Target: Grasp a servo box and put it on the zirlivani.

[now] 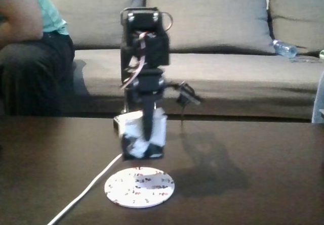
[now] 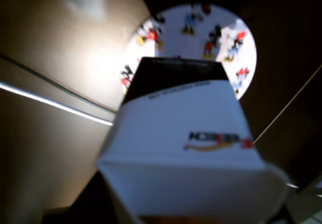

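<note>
I hold the servo box (image 1: 144, 136) clamped in my claw (image 1: 146, 143), lifted off the dark worktop (image 1: 253, 174) and hanging just above the near edge of the zirlivani (image 1: 139, 186), so that I judge a short move toward the disc's middle and a lowering would set it there. In the wrist view the servo box (image 2: 186, 148) covers the near part of the zirlivani (image 2: 201, 32), my fingers are hidden behind it, and blur keeps me from reading its printing or telling whether it hangs level.
</note>
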Motion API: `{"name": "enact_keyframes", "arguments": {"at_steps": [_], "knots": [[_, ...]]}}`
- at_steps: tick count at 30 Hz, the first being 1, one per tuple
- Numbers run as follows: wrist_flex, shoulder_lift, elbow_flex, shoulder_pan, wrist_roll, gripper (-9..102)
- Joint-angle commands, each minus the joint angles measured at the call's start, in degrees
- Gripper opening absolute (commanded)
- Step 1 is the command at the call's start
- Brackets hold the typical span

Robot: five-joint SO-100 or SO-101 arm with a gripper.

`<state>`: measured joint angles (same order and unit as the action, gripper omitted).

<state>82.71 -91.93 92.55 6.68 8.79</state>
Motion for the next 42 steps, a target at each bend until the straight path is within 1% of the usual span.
{"name": "enact_keyframes", "arguments": {"at_steps": [1,12,22,24,27,29,37,42], "knots": [[1.1,4.2,-7.2,-2.2,-0.4,10],[1.1,10.9,-9.1,-2.3,-1.9,10],[1.1,11.6,-9.1,-1.5,-2.0,11],[1.1,11.6,-9.1,-1.4,-1.8,14],[1.1,11.5,-9.1,-1.5,-1.8,26],[1.1,11.2,-9.0,-1.4,-1.7,30],[1.6,11.0,-8.7,-1.5,1.1,29],[6.6,10.6,-13.6,-1.2,1.1,29]]}}
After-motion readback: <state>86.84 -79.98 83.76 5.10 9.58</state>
